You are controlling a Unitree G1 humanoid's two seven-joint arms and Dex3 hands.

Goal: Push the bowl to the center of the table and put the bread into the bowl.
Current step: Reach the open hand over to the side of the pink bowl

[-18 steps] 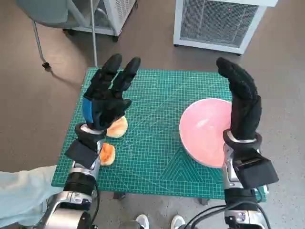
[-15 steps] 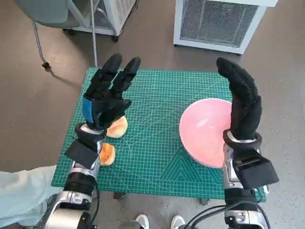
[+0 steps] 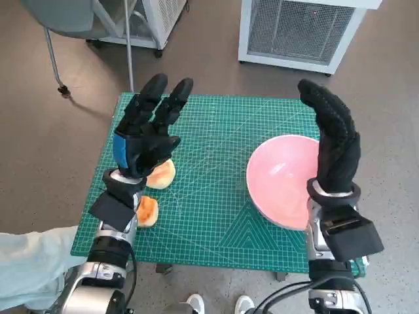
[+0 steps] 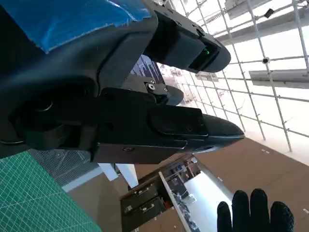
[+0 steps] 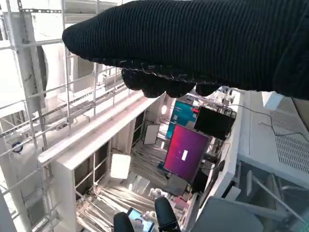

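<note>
While empty and with fingers together, right robot hand [image 3: 335, 140] over pink bowl's [image 3: 281, 180] right rim.

Green cutting mat [image 3: 216, 216] on table; white cabinet [image 3: 301, 29] behind; chair [image 3: 65, 19] far-left

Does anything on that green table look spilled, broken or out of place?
Nothing spilled or broken. The pink bowl sits empty, off toward the table's right side, not central. Two bread pieces lie on the green mat near the left hand.
</note>
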